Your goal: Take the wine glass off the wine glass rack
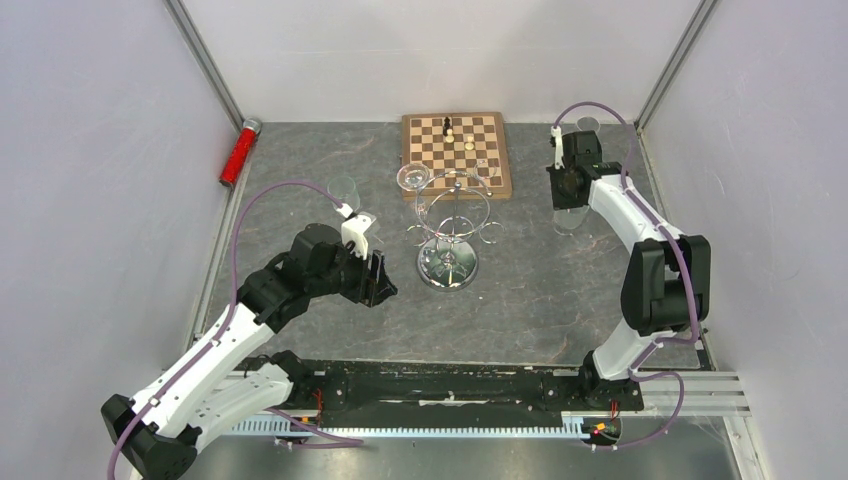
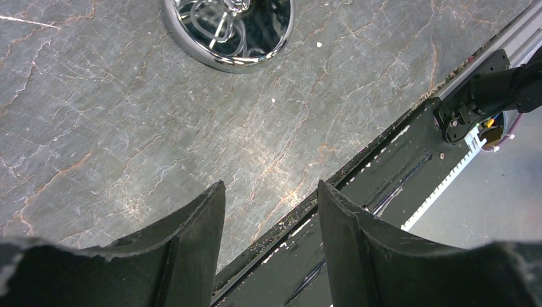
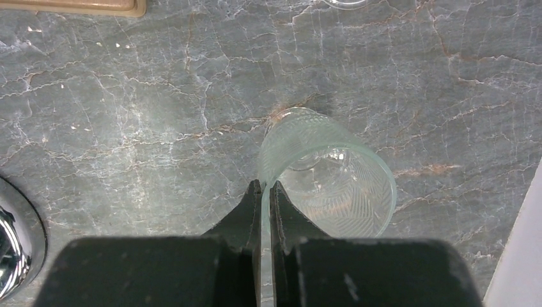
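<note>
Right gripper (image 3: 263, 188): fingers pinched together on the rim wall of a clear ribbed wine glass (image 3: 332, 185), one finger inside the bowl and one outside. The glass is off the wine glass rack (image 1: 450, 225), held over the grey table (image 1: 540, 290) well to the rack's right, just beyond the chessboard's (image 1: 457, 150) right edge. The overhead view is too small to settle whether its foot touches the table (the stem is hidden in the wrist view).

Left gripper (image 2: 271, 198): jaws apart, nothing between them, only bare table and the black base rail below. It hovers well above the table on the rack's near-left side, apart from the mirrored base.

Rack upright at table centre. What looks like another glass (image 1: 412, 178) hangs at its far-left loop. A further glass (image 1: 345, 190) stands left of the rack.
</note>
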Action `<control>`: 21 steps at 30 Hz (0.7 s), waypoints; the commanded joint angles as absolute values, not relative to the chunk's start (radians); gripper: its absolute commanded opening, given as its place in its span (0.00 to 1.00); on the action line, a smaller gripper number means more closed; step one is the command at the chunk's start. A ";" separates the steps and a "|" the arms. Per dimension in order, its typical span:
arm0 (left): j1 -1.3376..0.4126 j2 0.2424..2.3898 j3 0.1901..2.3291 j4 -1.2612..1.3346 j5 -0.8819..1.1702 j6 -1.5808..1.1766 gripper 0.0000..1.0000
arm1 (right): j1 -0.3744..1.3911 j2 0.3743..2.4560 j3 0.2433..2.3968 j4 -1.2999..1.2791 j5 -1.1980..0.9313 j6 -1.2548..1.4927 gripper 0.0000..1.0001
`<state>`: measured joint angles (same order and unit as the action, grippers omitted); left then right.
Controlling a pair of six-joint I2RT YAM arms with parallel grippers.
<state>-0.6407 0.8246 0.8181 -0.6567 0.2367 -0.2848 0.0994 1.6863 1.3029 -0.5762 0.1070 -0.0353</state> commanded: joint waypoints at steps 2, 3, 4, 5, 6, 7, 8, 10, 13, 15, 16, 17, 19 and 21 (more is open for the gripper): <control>-0.638 0.822 0.821 -0.642 0.231 -0.255 0.61 | 0.093 1.699 1.368 -0.534 0.123 -0.055 0.01; -0.638 0.822 0.821 -0.643 0.230 -0.255 0.61 | 0.093 1.699 1.368 -0.534 0.125 -0.055 0.05; -0.638 0.822 0.821 -0.643 0.230 -0.255 0.61 | 0.093 1.700 1.368 -0.534 0.124 -0.055 0.08; -0.638 0.823 0.821 -0.643 0.230 -0.255 0.61 | 0.093 1.700 1.368 -0.534 0.124 -0.055 0.10; -0.638 0.824 0.821 -0.643 0.230 -0.255 0.61 | 0.094 1.700 1.368 -0.534 0.125 -0.054 0.12; -0.638 0.824 0.821 -0.643 0.230 -0.255 0.61 | 0.094 1.699 1.368 -0.535 0.127 -0.054 0.15; -0.638 0.826 0.821 -0.643 0.230 -0.255 0.61 | 0.094 1.697 1.369 -0.534 0.128 -0.054 0.17; -0.638 0.827 0.820 -0.643 0.230 -0.255 0.61 | 0.094 1.688 1.374 -0.534 0.132 -0.054 0.24; -0.638 0.827 0.821 -0.643 0.229 -0.253 0.61 | 0.094 1.680 1.389 -0.539 0.142 -0.057 0.32; -0.638 0.828 0.821 -0.644 0.229 -0.253 0.61 | 0.093 1.675 1.402 -0.548 0.148 -0.057 0.35; -0.638 0.829 0.821 -0.644 0.229 -0.253 0.61 | 0.093 1.668 1.409 -0.552 0.151 -0.054 0.37; -0.638 0.831 0.821 -0.644 0.229 -0.253 0.61 | 0.093 1.663 1.414 -0.552 0.159 -0.052 0.40; -0.638 0.832 0.821 -0.644 0.226 -0.252 0.61 | 0.093 1.647 1.431 -0.558 0.168 -0.047 0.44; -0.638 0.833 0.821 -0.644 0.223 -0.253 0.61 | 0.093 1.629 1.455 -0.570 0.171 -0.042 0.47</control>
<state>-0.6407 0.8307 0.8181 -0.6567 0.2367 -0.2848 0.0959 1.6966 1.3785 -0.5701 0.1383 -0.0486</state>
